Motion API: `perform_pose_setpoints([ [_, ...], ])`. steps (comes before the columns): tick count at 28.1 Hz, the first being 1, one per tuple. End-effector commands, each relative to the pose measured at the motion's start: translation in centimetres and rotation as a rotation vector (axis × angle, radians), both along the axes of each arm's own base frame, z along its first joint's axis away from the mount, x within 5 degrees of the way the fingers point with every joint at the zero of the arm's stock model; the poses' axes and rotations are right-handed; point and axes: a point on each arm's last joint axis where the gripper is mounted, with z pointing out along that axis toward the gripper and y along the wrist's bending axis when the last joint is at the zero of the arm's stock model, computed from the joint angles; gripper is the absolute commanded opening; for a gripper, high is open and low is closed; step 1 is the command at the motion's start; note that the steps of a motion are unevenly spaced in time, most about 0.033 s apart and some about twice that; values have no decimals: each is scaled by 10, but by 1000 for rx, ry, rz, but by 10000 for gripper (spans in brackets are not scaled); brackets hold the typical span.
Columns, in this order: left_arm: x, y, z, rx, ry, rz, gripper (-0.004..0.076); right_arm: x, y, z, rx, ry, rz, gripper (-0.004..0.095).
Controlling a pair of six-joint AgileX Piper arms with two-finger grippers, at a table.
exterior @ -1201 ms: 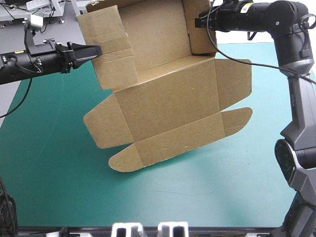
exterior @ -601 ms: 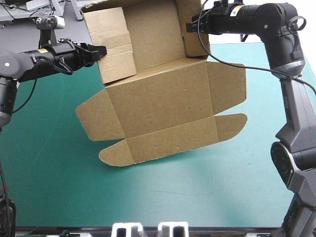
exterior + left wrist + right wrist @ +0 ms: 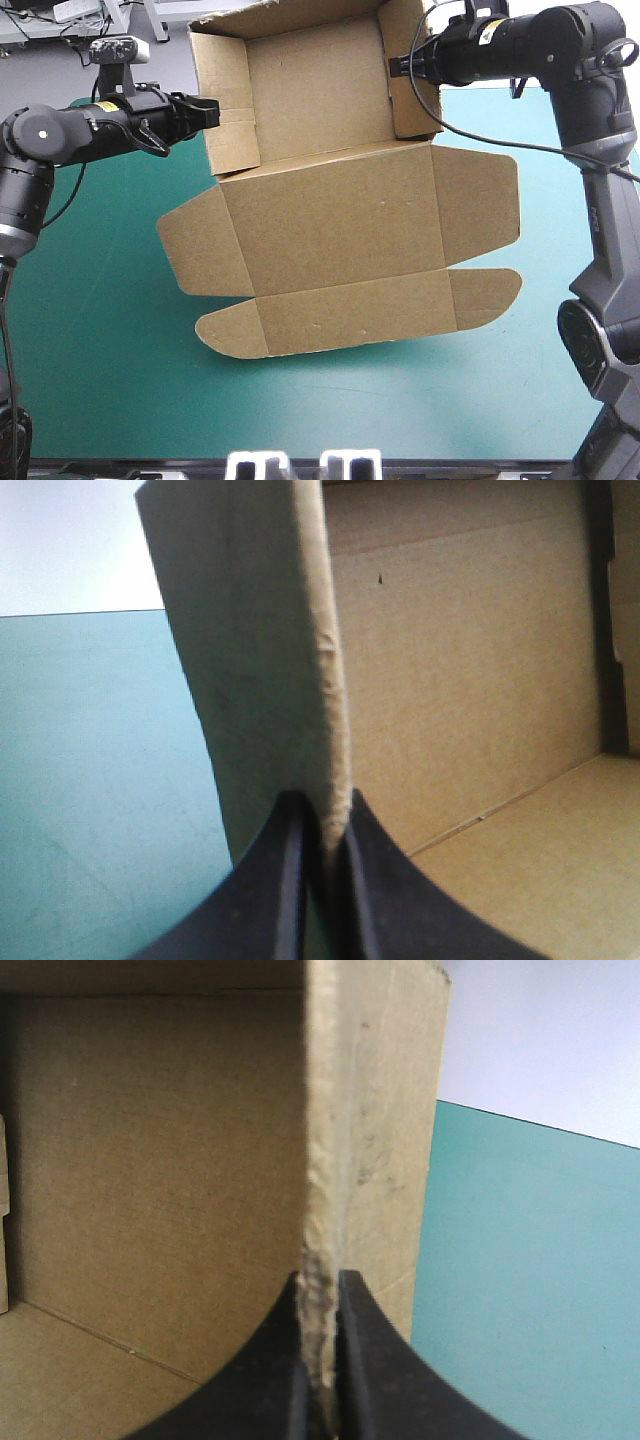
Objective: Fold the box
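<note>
The brown box is held up over the teal-green table, its far half formed into a tray with back and side walls raised. The lid panel and its rounded flaps hang flat toward the near side. My left gripper is at the box's left side wall, shut on that wall's edge. In the left wrist view the board runs up from between the black fingers. My right gripper pinches the right side wall. The right wrist view shows the wall's edge clamped in my gripper.
The teal-green table lies bare to the left, right and near side of the box. Grey floor and furniture show beyond the table's far edge.
My left gripper has closed onto the left side wall, which swung from splayed outward to upright. The box has shifted slightly and its lid panel hangs a little lower. The right grip is unchanged.
</note>
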Motion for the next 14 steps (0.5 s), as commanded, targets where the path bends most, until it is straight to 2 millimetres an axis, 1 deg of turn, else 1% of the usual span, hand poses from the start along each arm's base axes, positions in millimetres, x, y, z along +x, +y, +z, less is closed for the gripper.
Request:
perform_pose_setpoints([
  [1,-26,-16,30,-21,-49,-15,-10,-30,16,17,83,1,107,-3],
  [3,-26,-18,21,105,6,19,-10,-26,22,3,46,52,94,-3],
  [4,-25,-20,11,170,67,34,-10,-22,27,-15,0,108,82,-3],
  [5,-24,-22,7,197,87,37,-10,-19,29,-27,-20,149,82,-3],
  [9,-12,-33,-20,276,227,11,-10,-12,35,-73,-103,300,78,-3],
  [11,-4,-41,-36,305,299,-14,-10,-9,34,-94,-150,360,65,-3],
  [12,1,-45,-44,323,330,-28,-10,-8,33,-107,-179,400,58,-4],
  [14,9,-50,-57,336,376,-31,-10,-7,32,-126,-217,452,51,-4],
])
